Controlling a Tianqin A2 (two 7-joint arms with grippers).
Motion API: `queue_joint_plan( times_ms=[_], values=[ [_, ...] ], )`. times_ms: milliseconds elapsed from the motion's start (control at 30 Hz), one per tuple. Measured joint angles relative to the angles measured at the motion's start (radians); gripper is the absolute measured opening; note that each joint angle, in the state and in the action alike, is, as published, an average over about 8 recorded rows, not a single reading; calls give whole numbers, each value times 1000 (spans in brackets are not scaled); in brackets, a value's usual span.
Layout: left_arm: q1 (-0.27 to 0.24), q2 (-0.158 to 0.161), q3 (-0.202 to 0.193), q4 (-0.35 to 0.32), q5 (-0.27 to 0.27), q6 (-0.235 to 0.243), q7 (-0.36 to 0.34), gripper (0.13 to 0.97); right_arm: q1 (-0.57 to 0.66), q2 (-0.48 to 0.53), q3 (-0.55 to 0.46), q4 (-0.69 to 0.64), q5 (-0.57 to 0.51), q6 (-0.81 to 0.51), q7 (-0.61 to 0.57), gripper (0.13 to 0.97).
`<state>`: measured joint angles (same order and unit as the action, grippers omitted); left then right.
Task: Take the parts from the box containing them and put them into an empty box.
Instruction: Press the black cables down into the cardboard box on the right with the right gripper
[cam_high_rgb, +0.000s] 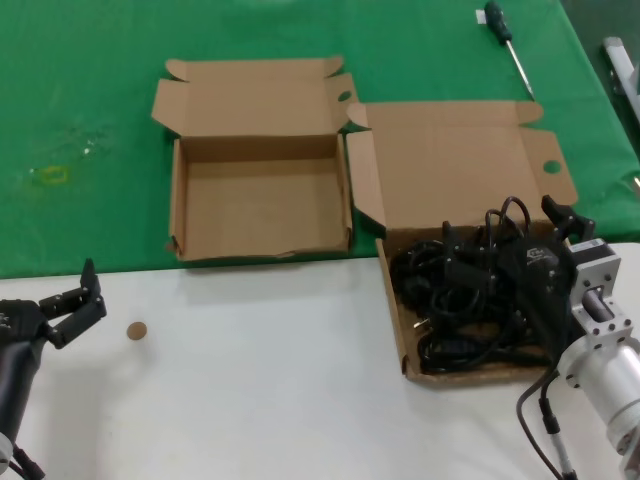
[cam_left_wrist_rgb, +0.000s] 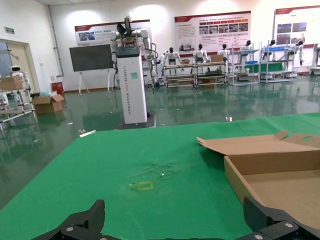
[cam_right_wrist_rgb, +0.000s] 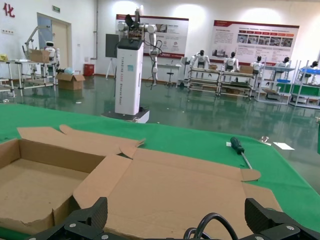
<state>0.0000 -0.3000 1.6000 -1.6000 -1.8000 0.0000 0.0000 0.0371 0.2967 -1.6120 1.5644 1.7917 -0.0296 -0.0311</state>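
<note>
1. The surface (cam_high_rgb: 260, 350) is half green cloth and half white. Two open boxes sit on it, side by side.

2. The full box (cam_high_rgb: 455, 200) is our landmark. It has the tall lid. It sits on the robot's right, half on the green and half on the white.

3. The empty box (cam_high_rgb: 262, 205) touches the full box on its left side. Nothing is in its tray.

4. The cords (cam_high_rgb: 455, 300) lie in a black tangled heap in the tray of the full box. One loop sticks up above the heap.

5. The right tool (cam_high_rgb: 560, 225) is over the right edge of the full box, just above the cords. Its fingers are spread apart and hold nothing yet.

6. The left tool (cam_high_rgb: 75, 300) waits far to the left of the full box, over the white part. Its fingers are spread too, with nothing in them.

7. To do this step well, I think the right tool should go down on that raised loop, close firmly on one cord, then lift slowly. The cords are tangled, so others may come up too.

8. A screwdriver (cam_high_rgb: 508, 45) lies behind the full box. A small brown disc (cam_high_rgb: 137, 330) lies near the left tool. Leave both alone.
</note>
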Motion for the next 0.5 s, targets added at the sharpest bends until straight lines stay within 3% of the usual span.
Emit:
queue_joint_plan(
  times_ms=[500],
  values=[
    [0,0,0,0,0,0,0,966,0,0,0,0,0,0,0,966]
  ],
)
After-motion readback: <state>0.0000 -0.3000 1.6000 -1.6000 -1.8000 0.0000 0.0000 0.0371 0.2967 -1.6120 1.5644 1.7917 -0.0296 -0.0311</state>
